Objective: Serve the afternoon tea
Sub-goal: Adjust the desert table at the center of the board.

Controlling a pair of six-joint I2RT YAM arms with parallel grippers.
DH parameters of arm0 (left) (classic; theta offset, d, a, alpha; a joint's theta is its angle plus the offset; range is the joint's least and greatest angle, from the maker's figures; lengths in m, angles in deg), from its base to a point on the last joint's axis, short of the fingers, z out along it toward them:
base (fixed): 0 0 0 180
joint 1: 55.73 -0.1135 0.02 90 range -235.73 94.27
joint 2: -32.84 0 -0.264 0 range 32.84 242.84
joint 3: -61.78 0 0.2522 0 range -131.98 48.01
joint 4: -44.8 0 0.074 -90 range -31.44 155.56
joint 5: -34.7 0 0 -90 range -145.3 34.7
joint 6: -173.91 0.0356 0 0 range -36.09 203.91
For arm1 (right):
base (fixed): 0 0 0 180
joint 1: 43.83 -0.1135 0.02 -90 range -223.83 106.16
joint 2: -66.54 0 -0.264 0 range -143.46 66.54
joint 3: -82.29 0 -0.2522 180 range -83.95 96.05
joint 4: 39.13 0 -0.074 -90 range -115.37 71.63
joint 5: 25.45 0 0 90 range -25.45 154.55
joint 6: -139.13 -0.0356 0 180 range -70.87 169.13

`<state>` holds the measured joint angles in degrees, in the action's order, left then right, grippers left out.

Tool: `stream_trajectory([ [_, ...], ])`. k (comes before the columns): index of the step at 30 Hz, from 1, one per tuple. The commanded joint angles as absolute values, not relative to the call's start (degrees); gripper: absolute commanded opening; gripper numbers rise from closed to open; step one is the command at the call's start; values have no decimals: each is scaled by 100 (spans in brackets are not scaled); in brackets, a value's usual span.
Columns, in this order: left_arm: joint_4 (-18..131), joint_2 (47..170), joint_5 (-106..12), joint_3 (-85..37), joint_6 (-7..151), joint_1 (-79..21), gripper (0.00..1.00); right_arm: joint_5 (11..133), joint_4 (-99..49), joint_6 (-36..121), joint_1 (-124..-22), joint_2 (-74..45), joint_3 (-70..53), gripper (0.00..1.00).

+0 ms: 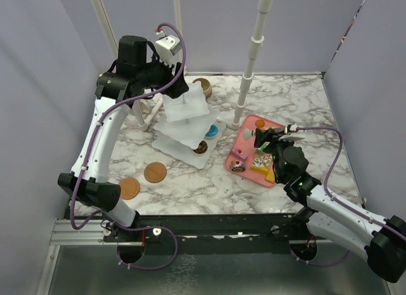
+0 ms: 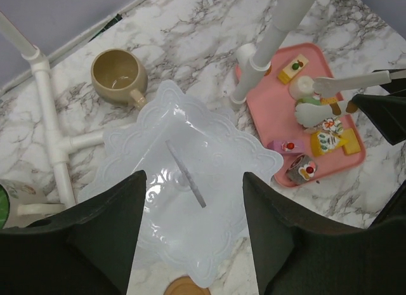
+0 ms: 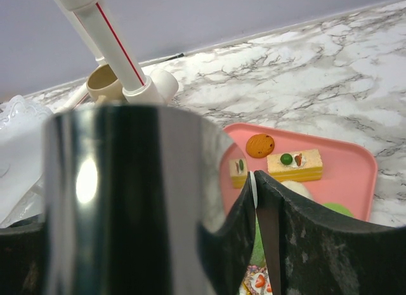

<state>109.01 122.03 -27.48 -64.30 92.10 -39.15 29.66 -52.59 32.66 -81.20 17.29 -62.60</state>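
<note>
Presently the metal tongs [image 3: 127, 200] are clamped in the right hand [image 1: 271, 141], with their tips well above the pink tray [image 2: 266, 98], where most toy pastries [image 2: 330, 141] lie. The left hand [image 2: 193, 187] is held apart and empty just above the top plate of the three-tier stand [image 2: 209, 149], which is set mid-counter beside the tray. One pastry should probably be pinched gently and lifted straight up, so that its neighbours are not dragged.
</note>
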Motion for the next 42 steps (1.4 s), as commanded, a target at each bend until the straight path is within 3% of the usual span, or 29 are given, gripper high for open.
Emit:
stream_trajectory([
  [1, 10637, 12328, -2765, -6217, 8689, -3930, 61, 2806, -5204, 3309, -8051, 1816, -6313, 75],
  [11, 9634, 11818, -4139, -5239, 7751, -3484, 42, 2580, -5003, 3254, -8016, 1659, -6245, 75],
  [23, 9084, 11229, -6167, -4470, 7168, -2675, 9, 1925, -4945, 3183, -7900, 1214, -6042, 75],
  [38, 9103, 10949, -7226, -4245, 6442, -2594, 6, 2281, -5753, 3146, -7271, 6, -5822, 75],
  [42, 9139, 10963, -7090, -4225, 6311, -2587, 14, 2390, -5955, 3202, -7177, -238, -5818, 75],
])
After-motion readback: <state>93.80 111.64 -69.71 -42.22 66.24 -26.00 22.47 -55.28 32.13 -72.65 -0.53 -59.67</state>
